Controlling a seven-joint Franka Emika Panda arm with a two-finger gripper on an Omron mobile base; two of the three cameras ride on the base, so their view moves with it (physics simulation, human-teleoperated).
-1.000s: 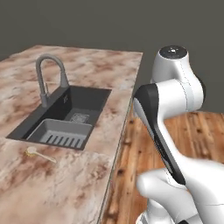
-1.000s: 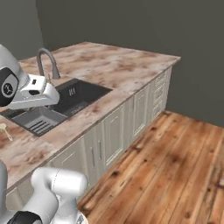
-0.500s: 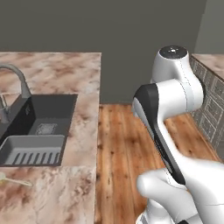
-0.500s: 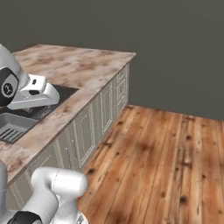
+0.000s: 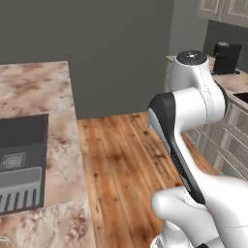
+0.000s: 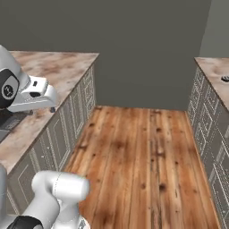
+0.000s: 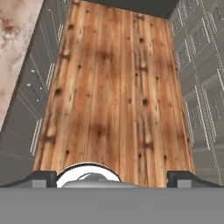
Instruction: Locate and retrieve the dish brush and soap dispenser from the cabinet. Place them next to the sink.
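As the base swings away from the sink, the pincer hangs released over wooden floor, nothing fetched; the cabinet hunt remains ahead.

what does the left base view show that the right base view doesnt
The left base view shows more of the black sink with its grey rack at the left edge, and alone has a dark appliance on the far counter beneath pale wall cabinets. The right base view alone has the cream fronts beneath the marble counter and the hand with its gripper held over that counter's edge. Both share the wood plank floor, the dark grey wall and the white arm.
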